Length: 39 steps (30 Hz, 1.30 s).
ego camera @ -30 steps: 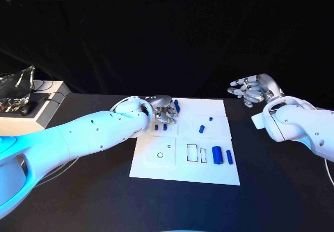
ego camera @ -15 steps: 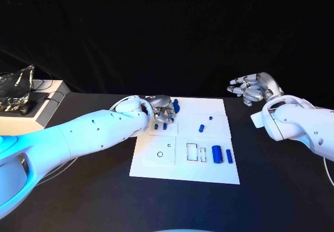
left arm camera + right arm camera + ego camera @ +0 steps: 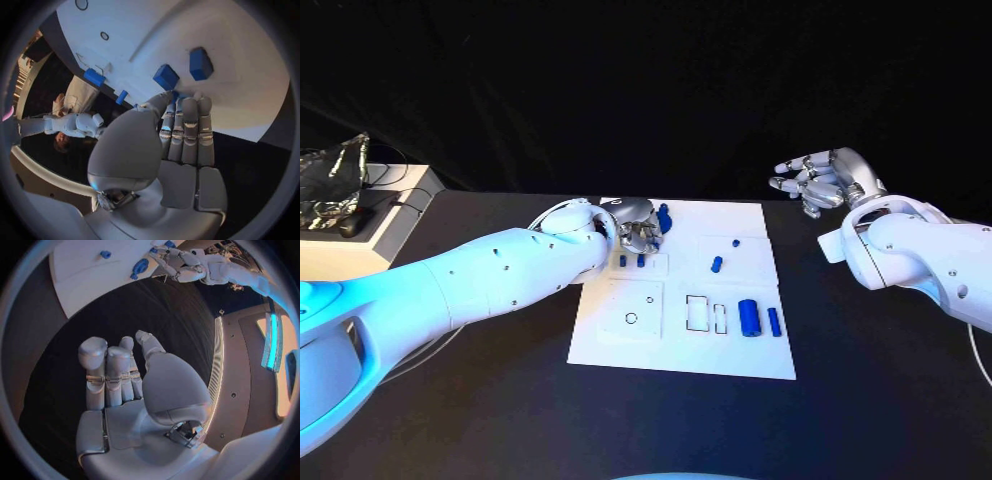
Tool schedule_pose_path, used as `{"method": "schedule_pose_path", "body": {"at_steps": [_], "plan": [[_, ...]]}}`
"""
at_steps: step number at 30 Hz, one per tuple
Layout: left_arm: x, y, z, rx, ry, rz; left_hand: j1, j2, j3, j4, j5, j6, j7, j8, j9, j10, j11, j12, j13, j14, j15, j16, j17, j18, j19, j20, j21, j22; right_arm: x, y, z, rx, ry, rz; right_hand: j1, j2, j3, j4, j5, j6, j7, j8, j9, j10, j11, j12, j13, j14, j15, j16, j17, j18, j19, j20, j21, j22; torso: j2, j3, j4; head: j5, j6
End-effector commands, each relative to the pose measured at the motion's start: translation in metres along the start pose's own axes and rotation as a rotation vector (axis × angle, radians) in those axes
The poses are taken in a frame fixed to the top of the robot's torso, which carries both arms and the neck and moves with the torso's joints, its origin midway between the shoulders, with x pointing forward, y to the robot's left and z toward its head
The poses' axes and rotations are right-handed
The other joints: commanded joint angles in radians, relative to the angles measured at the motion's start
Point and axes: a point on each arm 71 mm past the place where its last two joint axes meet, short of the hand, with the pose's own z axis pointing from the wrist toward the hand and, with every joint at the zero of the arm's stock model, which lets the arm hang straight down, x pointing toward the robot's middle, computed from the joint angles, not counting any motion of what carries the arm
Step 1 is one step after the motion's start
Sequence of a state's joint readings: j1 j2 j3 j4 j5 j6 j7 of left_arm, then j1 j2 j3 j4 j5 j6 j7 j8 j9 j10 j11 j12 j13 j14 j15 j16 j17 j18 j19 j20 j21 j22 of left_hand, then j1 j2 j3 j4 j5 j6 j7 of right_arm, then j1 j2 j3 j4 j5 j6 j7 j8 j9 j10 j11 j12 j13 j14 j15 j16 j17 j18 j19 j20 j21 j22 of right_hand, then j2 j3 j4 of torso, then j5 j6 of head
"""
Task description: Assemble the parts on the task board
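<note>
Black table (image 3: pixel 473 400) under a dark cloth backdrop, with the white rectangular task board (image 3: pixel 678 345) lying flat at its middle. Left of the board, at the table's far corner, a pale box (image 3: pixel 365 235) carrying crumpled silver foil. On the board: a thick blue cylinder (image 3: pixel 749 319) and a thinner blue rod (image 3: pixel 773 322) side by side near its right edge, a small blue peg (image 3: pixel 717 265) above them toward the middle, two short blue blocks (image 3: pixel 165 76) near the left edge. Silver left hand (image 3: pixel 638 225) at the board's far left corner, fingers bent and close together, tips pressed down around a slim blue part (image 3: pixel 665 218); possibly pinched, though the grip itself stays hidden. Silver right hand (image 3: pixel 826 185) raised well off the board's right edge, fingers loosely curled apart, nothing in it.
</note>
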<state>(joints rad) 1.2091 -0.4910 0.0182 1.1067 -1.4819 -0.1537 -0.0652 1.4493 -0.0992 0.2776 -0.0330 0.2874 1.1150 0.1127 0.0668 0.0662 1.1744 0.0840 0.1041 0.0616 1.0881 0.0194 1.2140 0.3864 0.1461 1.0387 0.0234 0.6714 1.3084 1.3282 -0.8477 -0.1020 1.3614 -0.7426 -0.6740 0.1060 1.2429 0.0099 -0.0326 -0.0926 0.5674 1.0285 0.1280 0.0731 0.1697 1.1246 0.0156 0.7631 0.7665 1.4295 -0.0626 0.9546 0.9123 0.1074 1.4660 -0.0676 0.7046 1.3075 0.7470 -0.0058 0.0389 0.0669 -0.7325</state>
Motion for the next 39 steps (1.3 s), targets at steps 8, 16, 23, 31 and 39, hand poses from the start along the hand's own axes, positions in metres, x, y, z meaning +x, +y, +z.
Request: {"method": "schedule_pose_path", "body": {"at_steps": [8,16,23,31,39], "plan": [[0.006,-0.002,0.002,-0.006,0.036,-0.005,-0.001,0.009,0.006,-0.003,-0.001,0.003,0.001,-0.004,0.000,0.008,-0.001,-0.001,0.002,-0.004,-0.005,0.010,-0.003,0.009,-0.002,0.001,0.006,0.016,0.001,0.002,0.000,-0.018,0.002,-0.002,-0.006,-0.006,0.003,-0.001,0.003,0.006,0.006,-0.003,0.000,-0.006,-0.004,0.009,-0.004,0.006,0.001,-0.008,0.003,0.000,0.032,-0.007,-0.002,0.089,0.000,0.0005,0.0004,-0.002,-0.003],[0.005,0.000,0.002,-0.012,0.020,-0.007,0.016,0.034,0.025,-0.028,0.000,0.036,0.004,-0.003,0.002,0.060,-0.017,0.003,0.003,0.019,-0.019,0.023,-0.001,0.013,0.005,-0.008,0.033,0.021,0.002,0.002,0.000,-0.019,0.003,-0.002,-0.006,-0.006,0.003,-0.001,0.003,0.006,0.006,-0.003,0.000,-0.006,-0.004,0.009,-0.004,0.006,0.001,-0.008,0.003,0.000,0.032,-0.007,-0.002,0.089,-0.001,0.0009,0.0013,-0.002,-0.003],[0.002,0.002,0.001,-0.009,-0.024,-0.026,0.008,0.044,0.057,-0.059,0.000,0.066,0.005,-0.004,0.001,0.108,-0.024,-0.032,0.004,0.053,-0.027,0.014,0.006,0.018,0.010,-0.017,0.071,0.019,0.002,0.003,0.000,-0.020,0.002,-0.002,-0.007,-0.007,0.004,-0.001,0.004,0.007,0.005,-0.003,0.000,-0.005,-0.004,0.011,-0.006,0.007,0.000,-0.007,0.006,-0.001,0.033,-0.008,0.001,0.090,-0.001,0.0007,0.0006,-0.002,-0.002],[-0.001,0.003,-0.002,0.005,-0.068,-0.084,-0.007,0.050,0.070,-0.064,-0.001,0.060,0.009,-0.005,0.000,0.102,-0.021,-0.040,0.003,0.060,-0.024,0.001,0.022,0.021,0.007,-0.014,0.083,0.015,0.001,0.002,-0.001,-0.020,0.001,-0.002,-0.007,-0.007,0.004,-0.001,0.004,0.007,0.005,-0.003,0.000,-0.005,-0.004,0.011,-0.006,0.007,0.000,-0.007,0.006,-0.001,0.033,-0.008,0.001,0.090,-0.001,0.0003,0.0006,0.000,0.000],[-0.005,0.007,-0.009,-0.002,-0.062,-0.176,-0.012,0.047,0.073,-0.063,0.000,0.058,0.011,-0.005,0.000,0.099,-0.019,-0.040,0.003,0.061,-0.023,-0.002,0.032,0.023,0.006,-0.012,0.087,0.014,0.001,0.002,-0.001,-0.020,0.000,-0.003,-0.007,-0.007,0.004,-0.001,0.004,0.007,0.005,-0.003,0.000,-0.005,-0.004,0.011,-0.006,0.007,0.000,-0.007,0.006,-0.001,0.033,-0.008,0.001,0.090,-0.001,0.0003,0.0004,-0.002,0.001]]}}
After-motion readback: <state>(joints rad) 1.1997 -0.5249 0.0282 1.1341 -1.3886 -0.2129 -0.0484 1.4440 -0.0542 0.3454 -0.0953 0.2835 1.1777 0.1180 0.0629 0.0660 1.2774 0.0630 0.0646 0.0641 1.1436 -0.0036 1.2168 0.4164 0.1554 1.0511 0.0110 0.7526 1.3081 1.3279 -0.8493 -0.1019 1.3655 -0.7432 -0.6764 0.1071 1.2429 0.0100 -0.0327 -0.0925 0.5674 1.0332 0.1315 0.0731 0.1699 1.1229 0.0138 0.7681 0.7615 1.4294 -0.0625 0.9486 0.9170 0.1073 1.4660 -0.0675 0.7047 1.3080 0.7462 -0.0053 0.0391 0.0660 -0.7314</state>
